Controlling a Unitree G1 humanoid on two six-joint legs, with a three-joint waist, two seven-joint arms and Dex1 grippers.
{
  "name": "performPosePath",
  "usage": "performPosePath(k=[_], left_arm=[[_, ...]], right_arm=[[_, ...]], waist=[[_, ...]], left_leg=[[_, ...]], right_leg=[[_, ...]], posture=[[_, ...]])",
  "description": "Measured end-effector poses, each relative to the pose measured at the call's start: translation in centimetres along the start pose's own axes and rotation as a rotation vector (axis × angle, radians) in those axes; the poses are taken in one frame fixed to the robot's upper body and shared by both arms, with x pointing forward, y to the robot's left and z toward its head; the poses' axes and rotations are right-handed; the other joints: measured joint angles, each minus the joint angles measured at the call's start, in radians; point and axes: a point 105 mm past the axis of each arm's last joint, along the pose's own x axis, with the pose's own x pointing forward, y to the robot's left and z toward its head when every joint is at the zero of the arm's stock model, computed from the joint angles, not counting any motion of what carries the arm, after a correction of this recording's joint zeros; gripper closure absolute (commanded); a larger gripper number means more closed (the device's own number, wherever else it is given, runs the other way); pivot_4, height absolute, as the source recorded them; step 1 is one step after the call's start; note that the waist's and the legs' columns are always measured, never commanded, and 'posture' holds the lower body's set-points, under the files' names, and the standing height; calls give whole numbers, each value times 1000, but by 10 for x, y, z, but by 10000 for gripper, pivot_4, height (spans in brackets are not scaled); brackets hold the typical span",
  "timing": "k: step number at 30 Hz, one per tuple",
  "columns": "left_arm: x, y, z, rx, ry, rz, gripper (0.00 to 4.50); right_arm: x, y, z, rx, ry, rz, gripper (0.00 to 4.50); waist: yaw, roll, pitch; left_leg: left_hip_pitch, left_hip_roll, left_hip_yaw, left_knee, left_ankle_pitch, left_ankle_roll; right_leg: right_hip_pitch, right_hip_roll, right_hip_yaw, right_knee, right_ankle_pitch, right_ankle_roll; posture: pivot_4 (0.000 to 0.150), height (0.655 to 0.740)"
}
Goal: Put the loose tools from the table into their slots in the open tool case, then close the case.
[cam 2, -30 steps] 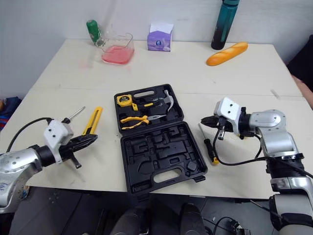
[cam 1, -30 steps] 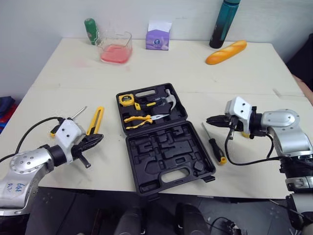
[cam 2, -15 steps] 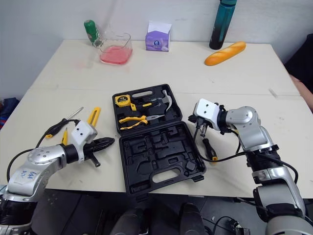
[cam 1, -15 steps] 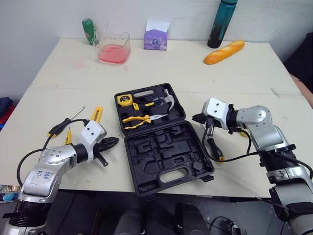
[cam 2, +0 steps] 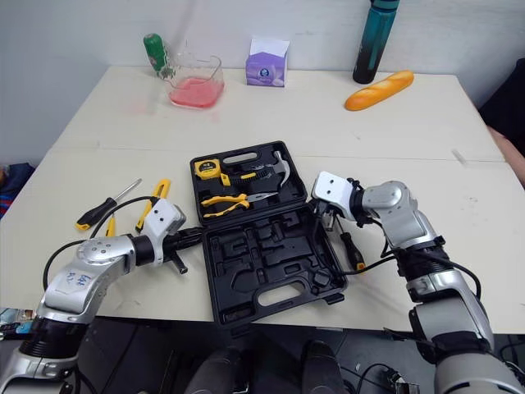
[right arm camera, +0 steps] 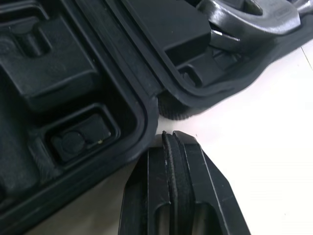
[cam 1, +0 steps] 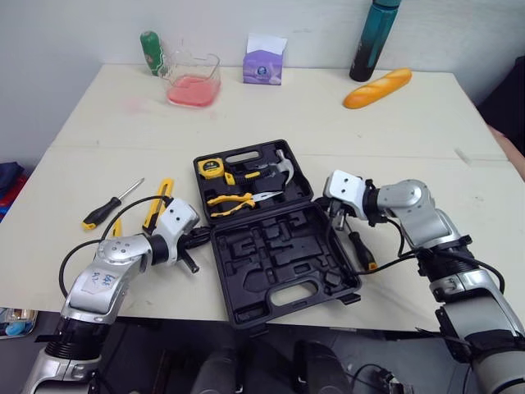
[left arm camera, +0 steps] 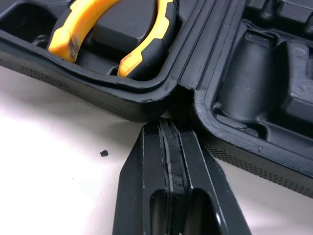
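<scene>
1. Where the two halves of the open tool case point(cam 1: 283, 246) meet, my left gripper point(left arm camera: 166, 128) has its tip right at the hinge corner on the left side. Its two black fingers are pressed together, with nothing between them.
2. My right gripper point(right arm camera: 168, 142) is at the same hinge line on the opposite side of the case, with the tip just beside the black edge. Its fingers are also pressed together and hold nothing.
3. The near half of the case lies flat on the table point(cam 1: 287, 115), and all its moulded slots are empty.
4. One screwdriver point(cam 1: 362, 248), with a black handle and a yellow end, lies loose on the table just beside the right edge of this near half, near my right arm.
5. On the left of the case, a yellow utility knife point(cam 1: 156, 209) lies loose behind my left arm, partly hidden by a cable. A second screwdriver point(cam 1: 105, 210) lies further left, with its metal shaft pointing away from me.
6. The far half of the case holds yellow pliers point(cam 1: 234, 199) close to the hinge. Behind them are a yellow tape measure point(cam 1: 212, 168) at the far left and a hammer point(cam 1: 275, 168) with its head at the far right.
7. At the back of the table stand a green bottle point(cam 1: 152, 51), a glass container point(cam 1: 194, 80) with pink contents, a purple tissue box point(cam 1: 264, 64) and a dark teal bottle point(cam 1: 369, 41). A baguette point(cam 1: 378, 88) lies near the teal bottle.
</scene>
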Motion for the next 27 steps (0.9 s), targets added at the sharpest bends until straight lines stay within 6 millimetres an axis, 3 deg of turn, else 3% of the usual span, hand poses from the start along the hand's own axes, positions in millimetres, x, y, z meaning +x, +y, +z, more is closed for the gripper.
performPosePath(k=[8,20,27], left_arm=[[2,3,1,-11,0,-11,44721],[3,8,5,-36,19,-48,44721],[13,23,12,1,20,-33,44721]], right_arm=[[-2,2,1,0,-6,17,45000],[-18,26,-1,6,16,94,45000],[-26,41,0,16,21,126,45000]], waist=[[2,0,0],[6,0,0],[25,0,0]], left_leg=[[0,0,0,0,0,0],[0,0,0,0,0,0],[-1,0,0,0,0,0]], right_leg=[[0,0,0,0,0,0],[0,0,-1,-1,0,0],[0,0,-1,-1,0,0]], posture=[[1500,7400],[1500,7400],[1500,7400]])
